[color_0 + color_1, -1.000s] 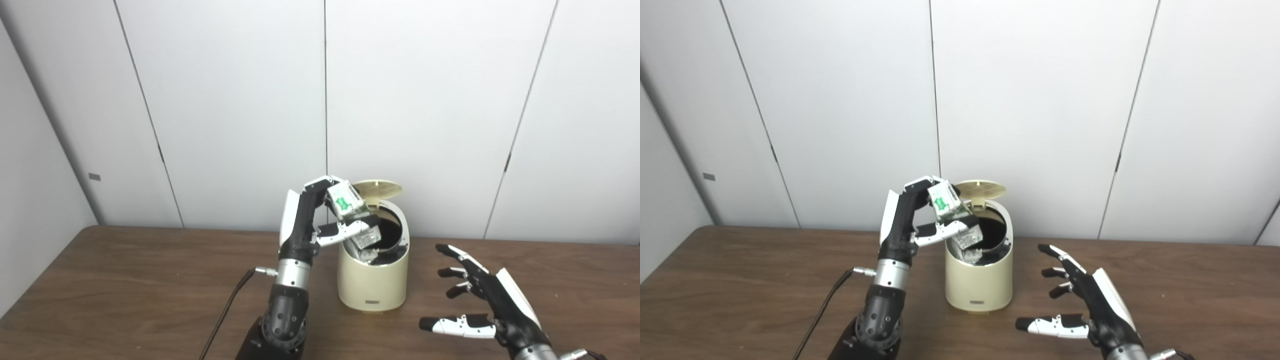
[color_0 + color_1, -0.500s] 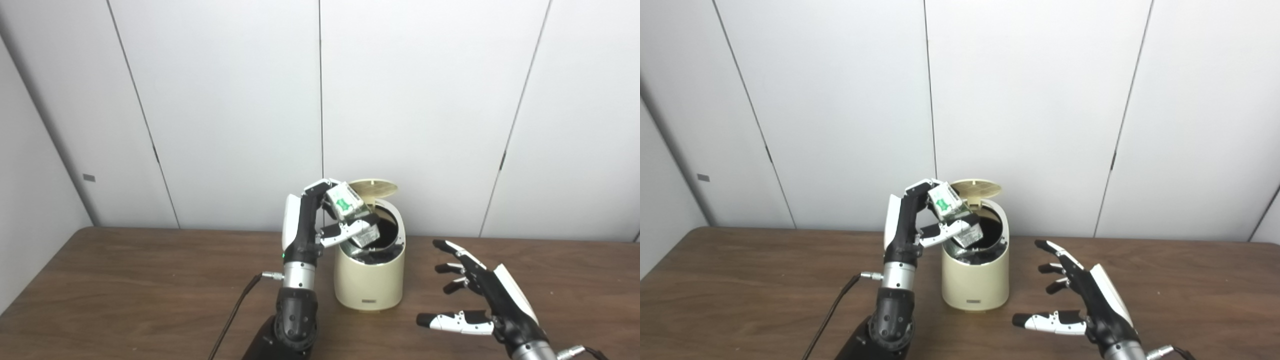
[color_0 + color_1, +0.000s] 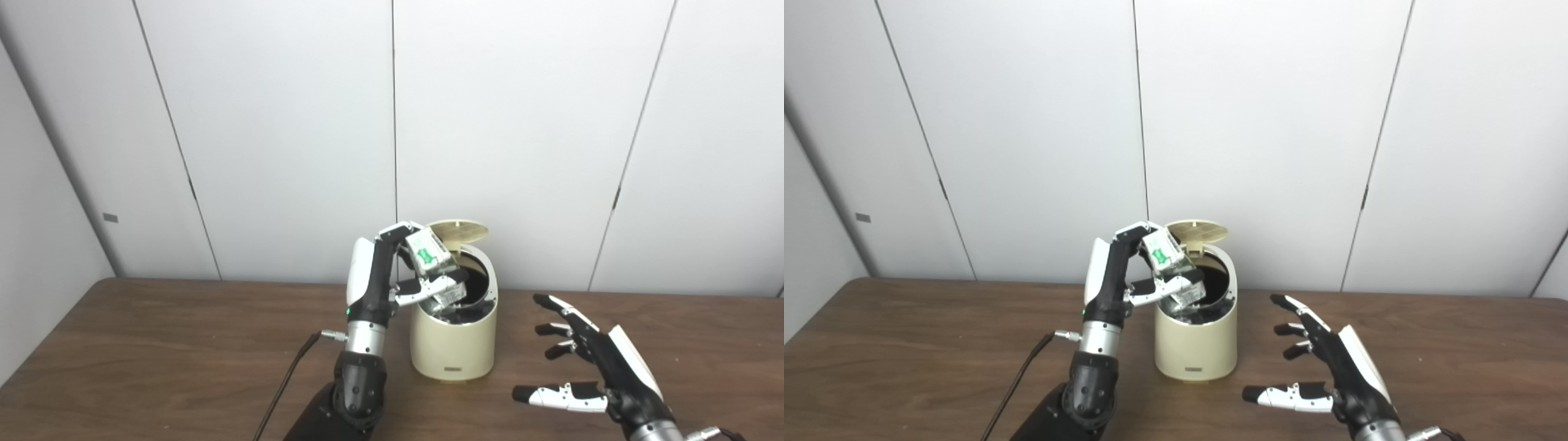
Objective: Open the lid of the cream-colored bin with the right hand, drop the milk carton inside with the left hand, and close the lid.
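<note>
**Q:** What is happening at the table?

**A:** A cream bin (image 3: 453, 337) stands on a brown wooden table (image 3: 153, 355), its lid (image 3: 458, 231) tipped up at the back so the dark opening shows. The left hand (image 3: 398, 269) is raised beside the bin's left rim, fingers wrapped around a milk carton (image 3: 432, 257), which is white with a green mark. The carton is tilted, its lower end pointing down into the opening and its upper end above the rim.

**Q:** Where does the carton sit against the fingers?

**A:** The fingers curl over its top and far side, and the thumb presses across its lower part from the near side. It looks pinched between them, partly inside the mouth of the bin. Whether its bottom touches anything inside, I cannot tell.

**Q:** And the other hand?

**A:** The right hand (image 3: 1335, 373) hovers low over the table to the right of the bin, well apart from it, fingers spread and holding nothing.

**Q:** How should this step be done well?

**A:** In my judgement, the carton should be centred over the opening before the fingers let go, so it clears the left rim and the raised lid. Opening the thumb and fingers together should let it slide straight in. Then the left hand needs to lift clear before the lid is closed.
</note>
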Controlling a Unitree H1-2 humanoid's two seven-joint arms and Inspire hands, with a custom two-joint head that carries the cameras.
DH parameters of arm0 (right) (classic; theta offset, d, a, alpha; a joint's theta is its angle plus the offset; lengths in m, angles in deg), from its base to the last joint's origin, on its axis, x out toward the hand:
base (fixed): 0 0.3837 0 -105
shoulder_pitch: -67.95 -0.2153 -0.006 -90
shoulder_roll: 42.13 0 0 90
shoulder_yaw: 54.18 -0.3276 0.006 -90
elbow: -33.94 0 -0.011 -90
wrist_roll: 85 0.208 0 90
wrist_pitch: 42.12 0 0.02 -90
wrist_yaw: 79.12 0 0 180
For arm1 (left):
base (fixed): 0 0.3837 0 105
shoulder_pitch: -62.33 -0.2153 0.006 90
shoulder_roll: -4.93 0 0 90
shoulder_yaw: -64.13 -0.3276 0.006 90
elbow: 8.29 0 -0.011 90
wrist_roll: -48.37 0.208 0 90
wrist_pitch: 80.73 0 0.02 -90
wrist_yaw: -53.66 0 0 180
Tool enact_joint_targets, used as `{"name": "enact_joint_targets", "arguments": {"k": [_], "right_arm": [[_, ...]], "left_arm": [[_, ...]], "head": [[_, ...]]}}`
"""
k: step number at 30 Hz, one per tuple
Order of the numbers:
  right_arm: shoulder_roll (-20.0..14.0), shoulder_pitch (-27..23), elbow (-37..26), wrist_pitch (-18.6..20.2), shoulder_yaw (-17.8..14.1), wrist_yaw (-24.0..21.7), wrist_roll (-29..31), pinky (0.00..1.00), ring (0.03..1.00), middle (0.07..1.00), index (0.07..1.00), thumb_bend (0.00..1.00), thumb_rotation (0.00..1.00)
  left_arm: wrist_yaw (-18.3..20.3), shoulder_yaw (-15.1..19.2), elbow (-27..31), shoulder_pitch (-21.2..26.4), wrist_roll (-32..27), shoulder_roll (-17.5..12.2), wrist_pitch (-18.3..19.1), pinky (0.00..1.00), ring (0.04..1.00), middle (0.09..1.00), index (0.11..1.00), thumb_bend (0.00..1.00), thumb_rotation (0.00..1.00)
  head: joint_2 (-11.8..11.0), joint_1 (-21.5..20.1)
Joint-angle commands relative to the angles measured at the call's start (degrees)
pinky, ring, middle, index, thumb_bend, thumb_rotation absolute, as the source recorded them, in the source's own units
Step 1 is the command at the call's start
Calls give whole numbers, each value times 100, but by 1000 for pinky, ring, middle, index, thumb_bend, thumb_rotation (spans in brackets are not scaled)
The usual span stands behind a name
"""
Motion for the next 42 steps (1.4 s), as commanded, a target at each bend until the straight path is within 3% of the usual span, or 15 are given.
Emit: {"name": "enact_joint_targets", "arguments": {"k": [1,2,3,7,12,27,35,39,42], "right_arm": [[-9,-122,-179,-129,-75,99,61,601,768,906,872,792,243],[-13,-122,-172,-142,-77,99,64,599,766,905,871,791,243],[-13,-127,-162,-142,-79,98,68,600,766,905,870,792,243],[-20,-150,-76,-199,-88,104,90,606,769,904,868,802,261],[-34,-172,22,-282,-81,128,71,595,765,902,867,806,270],[-2,-193,135,-348,-67,163,73,579,765,896,864,797,246],[7,-189,119,-330,-52,164,55,560,760,901,866,794,245],[-24,-181,129,-399,-52,158,69,562,761,897,864,790,251],[-16,-176,139,-442,-58,166,88,564,758,893,860,791,240]], "left_arm": [[245,-73,67,198,287,-36,6,414,528,547,492,523,27],[288,-72,85,189,359,-51,47,466,575,605,583,743,42],[370,-78,144,170,426,-77,123,508,614,647,641,838,61],[625,-34,357,96,515,-120,277,675,764,794,816,934,174],[812,54,456,56,485,-137,278,719,801,840,876,980,246],[905,254,597,-85,500,-97,153,702,767,780,794,946,184],[790,325,616,-126,621,-94,60,660,725,739,744,846,8],[626,361,563,-109,742,-68,22,612,697,722,724,785,0],[496,384,529,-99,830,-34,47,568,674,708,707,657,0]], "head": [[5,20],[5,20],[6,28],[2,50],[-5,72],[-46,144],[-36,142],[-37,153],[-29,156]]}}
